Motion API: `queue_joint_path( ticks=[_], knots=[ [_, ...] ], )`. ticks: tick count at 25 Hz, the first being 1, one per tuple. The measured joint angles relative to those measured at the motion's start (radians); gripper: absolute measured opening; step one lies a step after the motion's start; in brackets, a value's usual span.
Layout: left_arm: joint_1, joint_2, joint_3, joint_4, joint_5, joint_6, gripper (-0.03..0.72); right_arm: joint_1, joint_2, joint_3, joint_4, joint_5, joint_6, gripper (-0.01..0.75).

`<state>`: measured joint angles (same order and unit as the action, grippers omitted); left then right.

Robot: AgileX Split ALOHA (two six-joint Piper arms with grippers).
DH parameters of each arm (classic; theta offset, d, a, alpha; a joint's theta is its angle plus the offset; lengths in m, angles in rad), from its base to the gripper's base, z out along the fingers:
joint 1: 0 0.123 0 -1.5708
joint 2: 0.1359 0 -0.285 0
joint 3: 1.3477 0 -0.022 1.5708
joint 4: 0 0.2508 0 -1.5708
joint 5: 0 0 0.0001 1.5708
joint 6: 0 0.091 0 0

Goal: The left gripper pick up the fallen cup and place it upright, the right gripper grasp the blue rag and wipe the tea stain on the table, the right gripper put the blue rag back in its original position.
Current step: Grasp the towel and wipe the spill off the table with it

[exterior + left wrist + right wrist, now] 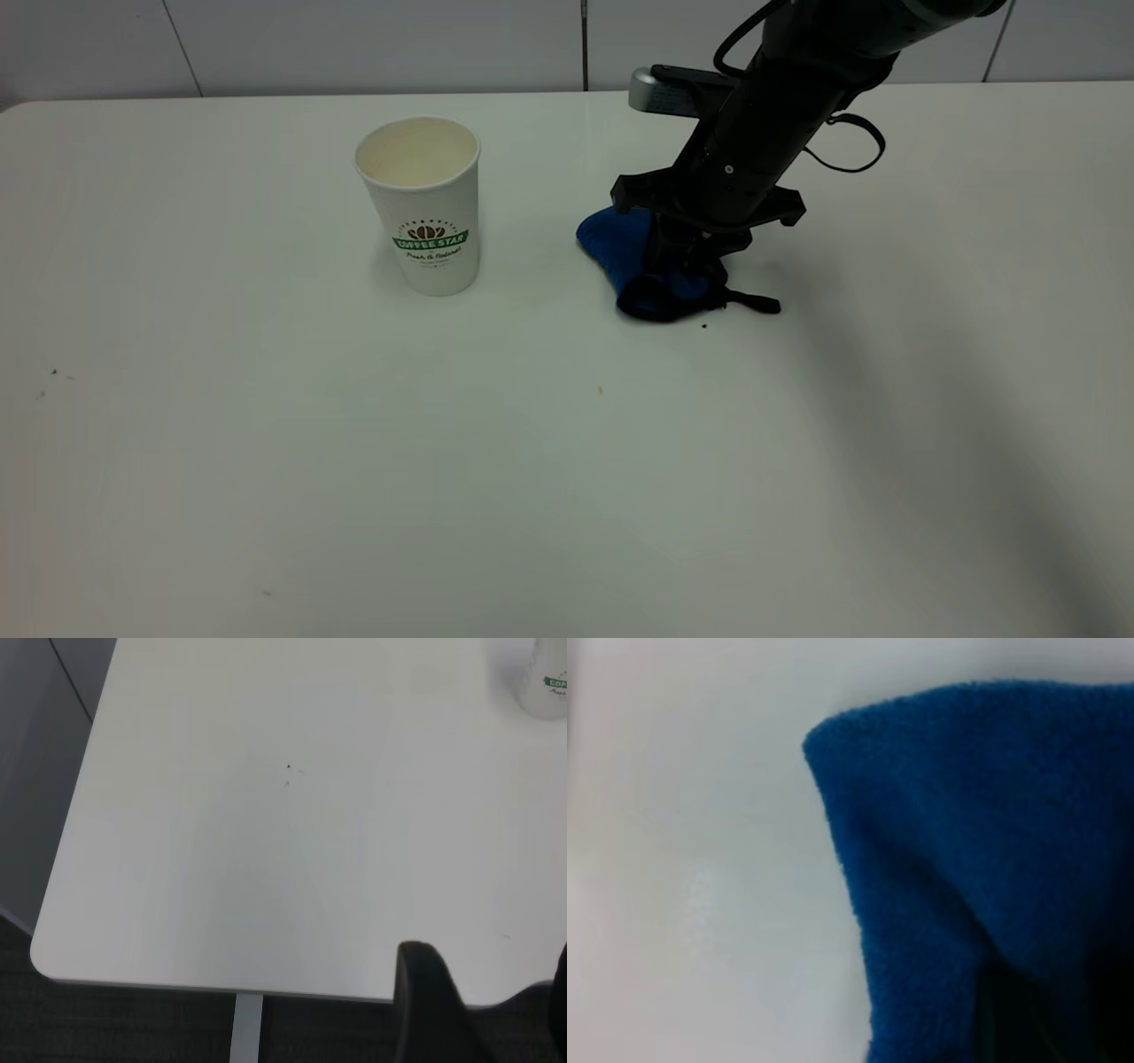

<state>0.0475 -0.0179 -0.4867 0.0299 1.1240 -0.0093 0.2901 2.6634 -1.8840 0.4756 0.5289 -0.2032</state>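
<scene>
cup upright, right gripper down on blue rag, left gripper parked off the tabletop edge.

cup [423, 205] stands upright on the white tabletop [354, 461], mouth up, cream inside; green banner reads "coffee star" under a brown bean logo, smaller script below it too small to read. blue rag [640, 266] lies bunched on the tabletop well to the right of the cup, black loop tail pointing away from the cup. right gripper [687, 261] is pressed down into the rag; its fingers are buried in the cloth, so cannot tell if clenched or released. right wrist view shows blue fabric on the right, bare tabletop on the left. left gripper [483, 1010] hangs over the near tabletop corner, touching nothing; only one black finger shows clearly, spread cannot be told. a few dark specks [704, 325] just beside the rag.
</scene>
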Motion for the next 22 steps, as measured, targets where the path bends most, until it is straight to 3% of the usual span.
queue_joint_path(
  ticks=[7,11,15,22],
  knots=[
    [0.000,0.000,0.000,0.000,0.000,0.000,0.365,0.075,0.000,0.000,0.019,0.011,-0.026,0.291],
    [0.000,0.000,0.000,0.000,0.000,0.000,0.364,0.068,0.000,0.000,0.015,0.024,-0.017,0.291],
    [0.000,0.000,0.000,0.000,0.000,0.000,0.363,-0.008,-0.001,0.000,-0.006,0.074,0.000,0.291],
    [0.000,0.000,0.000,0.000,0.000,0.000,0.363,-0.216,-0.008,-0.001,-0.084,0.151,0.003,0.291]
  ],
)
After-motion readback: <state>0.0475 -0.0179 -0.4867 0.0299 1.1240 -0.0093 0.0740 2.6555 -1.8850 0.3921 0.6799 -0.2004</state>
